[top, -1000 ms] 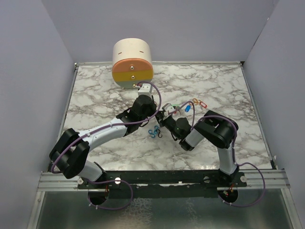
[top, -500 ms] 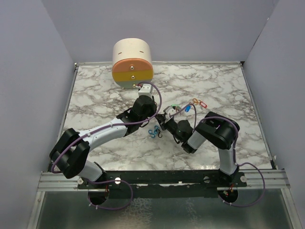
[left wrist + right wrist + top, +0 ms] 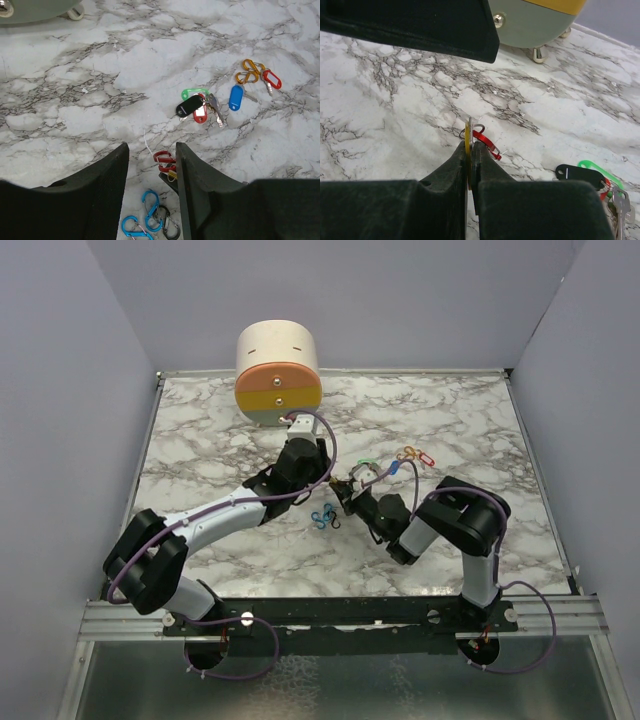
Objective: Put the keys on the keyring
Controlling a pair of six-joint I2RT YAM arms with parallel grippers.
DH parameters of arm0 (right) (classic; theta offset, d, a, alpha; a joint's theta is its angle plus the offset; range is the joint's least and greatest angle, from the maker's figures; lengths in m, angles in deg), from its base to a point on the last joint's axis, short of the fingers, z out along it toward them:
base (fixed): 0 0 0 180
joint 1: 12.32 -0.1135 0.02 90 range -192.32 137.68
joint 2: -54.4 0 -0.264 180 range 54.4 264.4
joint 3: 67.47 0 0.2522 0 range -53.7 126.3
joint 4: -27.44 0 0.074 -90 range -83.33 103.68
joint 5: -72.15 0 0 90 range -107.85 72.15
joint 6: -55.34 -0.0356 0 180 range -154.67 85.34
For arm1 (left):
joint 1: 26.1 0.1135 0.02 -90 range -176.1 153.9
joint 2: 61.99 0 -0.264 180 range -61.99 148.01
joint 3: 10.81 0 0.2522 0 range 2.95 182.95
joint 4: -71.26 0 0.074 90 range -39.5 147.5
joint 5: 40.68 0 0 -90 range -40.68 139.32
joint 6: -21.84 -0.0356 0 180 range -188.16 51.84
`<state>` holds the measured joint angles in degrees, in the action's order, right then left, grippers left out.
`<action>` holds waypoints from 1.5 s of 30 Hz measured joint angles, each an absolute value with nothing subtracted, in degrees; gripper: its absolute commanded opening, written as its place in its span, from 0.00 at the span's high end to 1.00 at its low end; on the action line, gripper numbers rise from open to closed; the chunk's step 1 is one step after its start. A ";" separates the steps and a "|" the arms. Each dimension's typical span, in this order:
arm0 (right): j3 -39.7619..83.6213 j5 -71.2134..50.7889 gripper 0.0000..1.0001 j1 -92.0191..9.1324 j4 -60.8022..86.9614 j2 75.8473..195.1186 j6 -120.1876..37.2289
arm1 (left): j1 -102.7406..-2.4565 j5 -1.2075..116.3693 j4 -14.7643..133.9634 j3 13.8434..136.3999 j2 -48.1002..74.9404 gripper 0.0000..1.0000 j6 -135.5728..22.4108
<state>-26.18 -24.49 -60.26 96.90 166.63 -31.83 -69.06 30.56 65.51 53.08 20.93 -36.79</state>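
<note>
Right end effector (image 3: 469, 150): pressed together, pinching the yellow key (image 3: 468, 131) edge-on above the desk (image 3: 200, 440); a small wire ring (image 3: 477, 127) and a red clip (image 3: 488, 142) sit at the key's upper end. Blue clips (image 3: 145, 220): loose cluster lying on the desk close by. Left end effector (image 3: 151, 150): spread, gripping nothing, the red clip showing in the gap between its fingers. Key bunch (image 3: 197, 106): black, green and red tags with metal keys, lying flat beyond. Blue key (image 3: 236, 96): just beside the bunch. Orange clips (image 3: 250, 71) with red key (image 3: 272, 80): farther on. Round drum-shaped container (image 3: 278, 375): at the desk's far edge.
</note>
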 measured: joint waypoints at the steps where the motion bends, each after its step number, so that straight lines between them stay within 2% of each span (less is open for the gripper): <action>1: -26.37 -24.49 0.99 -60.26 96.90 166.34 -31.83 | -68.95 30.40 65.48 53.08 20.82 0.55 -36.79; 3: -26.81 -24.49 0.99 -60.28 96.90 165.75 -31.81 | -68.91 30.14 65.48 53.08 20.45 0.52 -36.79; 10: -28.23 -25.25 0.99 -60.28 95.47 158.32 -32.49 | -68.40 28.35 65.48 51.79 16.25 0.51 -36.81; 16: -16.45 -29.93 0.99 -60.26 73.95 144.79 -36.51 | -67.77 28.00 65.51 50.13 15.09 0.51 -36.92; 22: -8.47 -33.23 0.99 -57.53 54.30 139.00 -41.17 | -67.29 28.00 65.46 49.13 14.52 0.51 -37.11; 30: -1.85 -33.19 0.99 -46.18 34.67 141.01 -46.81 | -67.03 28.04 65.46 48.14 11.46 0.44 -37.42; 38: -1.08 -29.23 0.99 -37.66 29.42 149.08 -50.61 | -66.98 29.88 65.97 45.69 11.70 0.32 -37.62; 45: 1.19 -26.13 0.99 -34.27 28.26 155.59 -52.03 | -66.98 30.71 65.97 41.87 13.19 0.15 -37.44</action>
